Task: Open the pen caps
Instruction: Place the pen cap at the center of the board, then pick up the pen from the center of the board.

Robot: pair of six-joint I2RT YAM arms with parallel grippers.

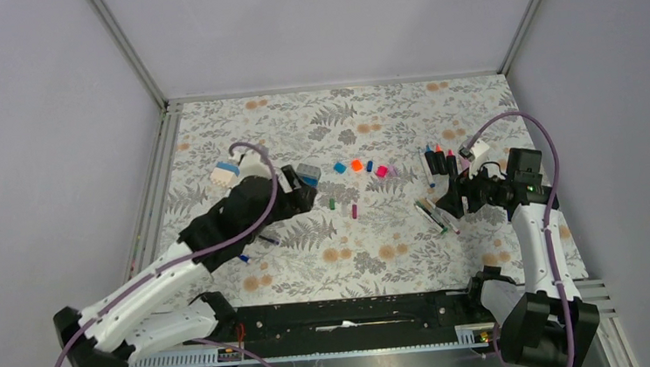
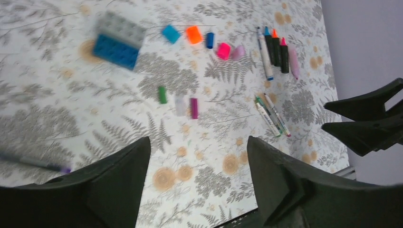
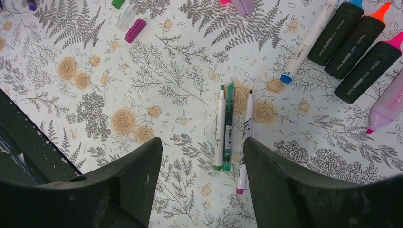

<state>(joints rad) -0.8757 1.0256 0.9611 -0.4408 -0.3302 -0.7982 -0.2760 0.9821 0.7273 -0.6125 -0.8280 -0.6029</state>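
Several loose pen caps lie in a row mid-table: blue, orange, dark blue and pink. Nearer lie a green cap, a clear one and a purple one. My left gripper hovers left of them, open and empty. Three dark highlighters lie uncapped, tips bare. My right gripper is open above three thin pens, holding nothing.
A blue-and-grey block lies beside the left gripper. A white pen and a pale pink highlighter flank the dark highlighters. A thin pen with a purple tip lies under the left arm. A black rail borders the near edge.
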